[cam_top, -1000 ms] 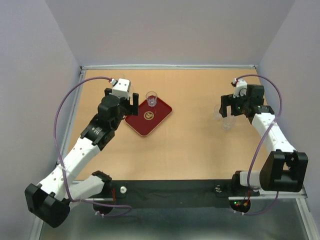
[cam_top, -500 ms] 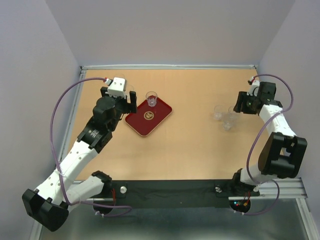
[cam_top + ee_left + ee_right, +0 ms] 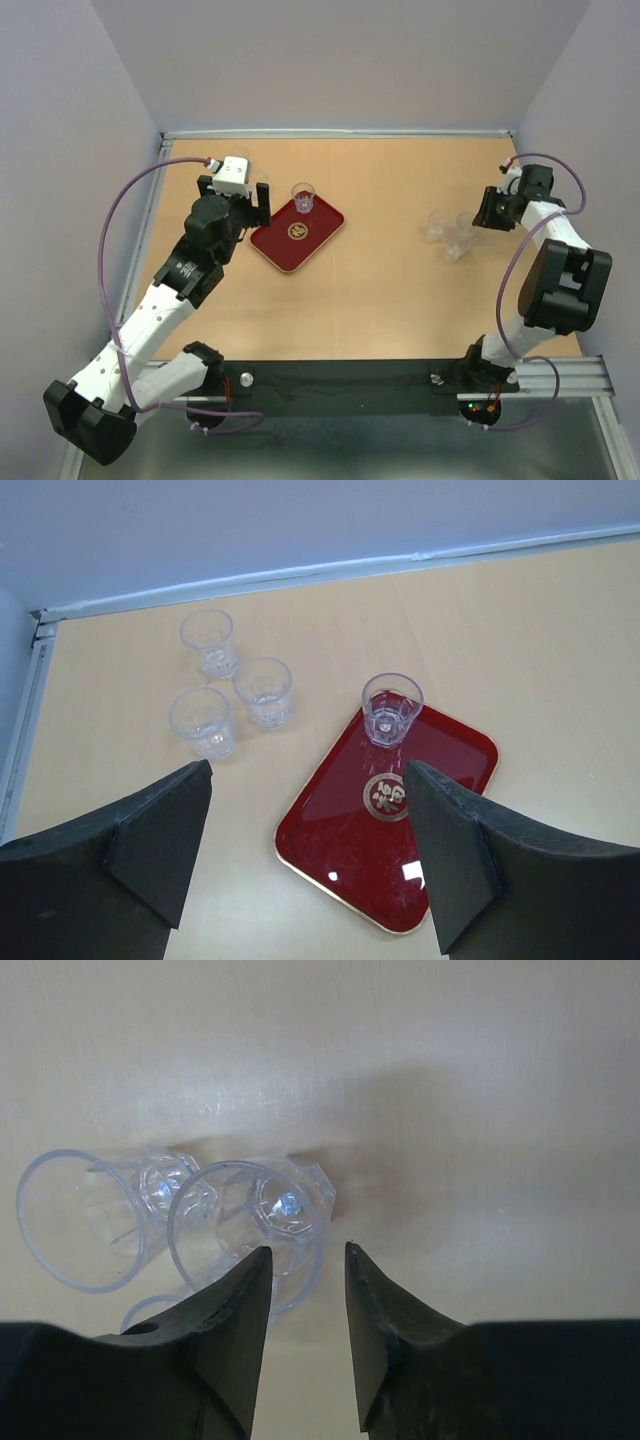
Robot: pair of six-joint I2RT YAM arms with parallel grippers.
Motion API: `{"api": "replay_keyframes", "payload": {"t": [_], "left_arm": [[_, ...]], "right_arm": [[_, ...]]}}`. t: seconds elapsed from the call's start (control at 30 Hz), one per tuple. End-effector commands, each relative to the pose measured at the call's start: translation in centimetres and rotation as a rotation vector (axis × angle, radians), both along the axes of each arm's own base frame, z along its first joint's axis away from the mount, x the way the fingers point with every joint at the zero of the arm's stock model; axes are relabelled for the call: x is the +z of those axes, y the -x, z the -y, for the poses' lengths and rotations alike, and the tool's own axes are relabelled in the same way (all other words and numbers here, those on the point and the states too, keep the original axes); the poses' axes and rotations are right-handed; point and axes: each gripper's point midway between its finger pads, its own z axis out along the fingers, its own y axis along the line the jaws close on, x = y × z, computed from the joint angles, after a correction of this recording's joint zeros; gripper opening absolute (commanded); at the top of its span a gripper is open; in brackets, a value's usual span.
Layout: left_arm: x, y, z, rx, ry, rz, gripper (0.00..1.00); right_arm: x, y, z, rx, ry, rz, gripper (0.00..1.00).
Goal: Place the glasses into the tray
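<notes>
The dark red tray (image 3: 290, 245) lies left of centre, with one clear glass (image 3: 303, 196) upright on its far corner. In the left wrist view that glass (image 3: 391, 708) stands above the tray's (image 3: 345, 865) gold emblem. My left gripper (image 3: 236, 205) hovers just left of the tray, open and empty. Three more glasses (image 3: 452, 232) cluster at the right. My right gripper (image 3: 488, 212) sits just right of them. Its jaws (image 3: 306, 1250) are narrowed but apart. The nearest glass (image 3: 262, 1210) has its rim edging into the gap, beside another glass (image 3: 85, 1222).
Three other glasses show left of the tray in the left wrist view (image 3: 225, 685). Purple walls enclose the table on three sides, with a metal strip (image 3: 340, 132) along the far edge. Bare wood (image 3: 370, 290) lies between the tray and the cluster.
My right gripper has moved right and down, beside the three glasses, and its jaws have narrowed from wide open. My left gripper has risen slightly.
</notes>
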Motion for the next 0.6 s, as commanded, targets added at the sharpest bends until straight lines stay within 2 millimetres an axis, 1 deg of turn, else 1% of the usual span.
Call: {"api": "replay_keyframes", "payload": {"t": [0.0,0.03,0.13,0.17,0.23,0.27,0.33,0.37,0.4,0.43,0.53,0.57], "left_arm": [[1.5,0.0,-0.2,0.004,0.018,0.059,0.88],[1.5,0.1,0.0,-0.005,0.019,0.059,0.88],[1.6,0.1,0.0,-0.008,0.023,0.062,0.88],[1.7,0.2,-0.2,-0.004,0.024,0.065,0.88],[1.8,0.2,-0.3,0.003,0.025,0.068,0.88],[1.7,0.2,-0.3,0.004,0.024,0.067,0.88],[1.7,0.2,-0.2,0.001,0.025,0.067,0.88],[1.8,0.2,-0.2,0.000,0.027,0.068,0.88],[1.8,0.3,-0.3,0.001,0.029,0.069,0.88],[1.8,0.3,-0.2,0.000,0.028,0.069,0.88],[1.9,0.3,-0.4,0.007,0.028,0.074,0.88],[2.0,0.4,-0.5,0.009,0.028,0.075,0.88]], "right_arm": [[1.2,-1.8,0.4,0.003,-0.002,0.061,0.40],[1.0,-1.8,0.5,0.005,0.000,0.058,0.39],[0.5,-1.8,0.6,0.007,0.007,0.049,0.33],[0.4,-1.9,0.7,0.007,0.010,0.050,0.27],[0.2,-2.0,0.9,0.003,0.017,0.045,0.22],[0.2,-2.1,0.9,0.003,0.023,0.048,0.15],[0.3,-2.2,1.3,-0.006,0.039,0.053,0.10],[0.4,-2.3,1.4,-0.008,0.048,0.057,0.04],[0.4,-2.3,1.6,-0.013,0.056,0.061,0.02],[0.9,-2.5,2.0,-0.024,0.078,0.079,0.00],[1.9,-3.0,2.8,-0.038,0.119,0.111,0.01],[2.6,-3.1,3.0,-0.042,0.133,0.129,0.00]]}}
